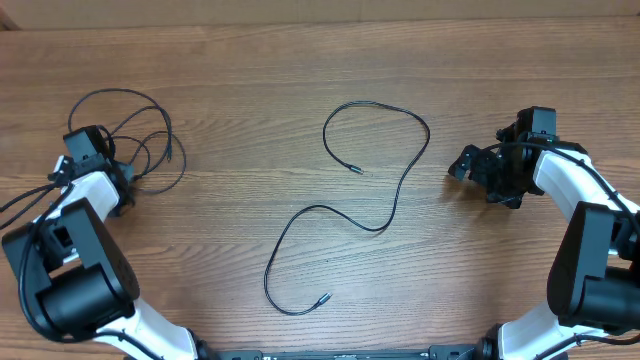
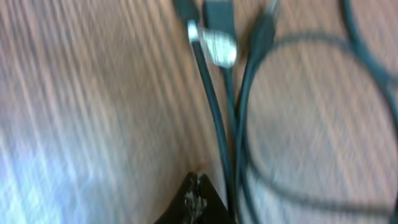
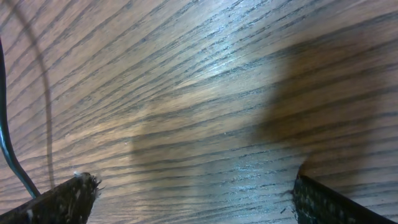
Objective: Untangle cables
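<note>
Tabletop [image 1: 250, 80]: brown wood grain, carrying all the cords, with one arm at each side.
Loose cable [image 1: 385, 228]: lies alone in the middle of the tabletop, well apart from both arms. It forms an open loop at the far end, then winds down in an S toward the near edge. Both of its small plug ends lie free on the wood.
Cable bundle [image 1: 140, 125]: several thin black cords in overlapping loops at the left side, right by the left arm's wrist.
Left pincer [image 2: 196, 194]: clenched, tips pressed together low over the wood. Two or three cords of the bundle run just beside the tips on their right. The blurred wrist view does not show whether any cord is pinched.
Silver plug [image 2: 219, 48]: one shiny plug end ahead of the left pincer, among dark plug ends.
Right pincer [image 3: 193, 190]: released, fingers spread wide over bare wood and grasping nothing. A thin cord shows only at the left edge of its wrist view.
</note>
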Robot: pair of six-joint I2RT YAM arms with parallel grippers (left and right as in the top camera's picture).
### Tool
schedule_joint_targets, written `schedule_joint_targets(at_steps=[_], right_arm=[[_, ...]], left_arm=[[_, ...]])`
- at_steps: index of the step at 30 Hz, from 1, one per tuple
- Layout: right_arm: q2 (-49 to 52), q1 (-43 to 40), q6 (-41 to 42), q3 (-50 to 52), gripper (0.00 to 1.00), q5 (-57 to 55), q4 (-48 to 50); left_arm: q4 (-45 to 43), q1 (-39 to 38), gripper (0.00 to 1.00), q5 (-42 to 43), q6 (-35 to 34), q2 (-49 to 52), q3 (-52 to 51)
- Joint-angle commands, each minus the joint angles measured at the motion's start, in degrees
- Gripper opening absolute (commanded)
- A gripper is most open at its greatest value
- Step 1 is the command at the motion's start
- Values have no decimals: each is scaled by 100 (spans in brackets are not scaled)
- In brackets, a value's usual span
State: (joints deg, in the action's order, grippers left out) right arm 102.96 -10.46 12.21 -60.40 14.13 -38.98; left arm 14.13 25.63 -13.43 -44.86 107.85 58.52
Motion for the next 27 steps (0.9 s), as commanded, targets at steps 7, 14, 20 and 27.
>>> schedule_joint_targets(at_steps=[7,14,20,27], right_arm=[[-127,-11,0,35,100,-61,33],[-127,-13,0,35,100,-61,33],[-127,-11,0,35,100,-61,31],[-127,-11,2,35,100,-61,33]], left_arm=[[385,17,4,3523,249,-748,-203],[382,17,4,4754,317,-748,-203],[317,98,4,4437,378,-748,-203],[382,514,4,4284,422,-750,-203]])
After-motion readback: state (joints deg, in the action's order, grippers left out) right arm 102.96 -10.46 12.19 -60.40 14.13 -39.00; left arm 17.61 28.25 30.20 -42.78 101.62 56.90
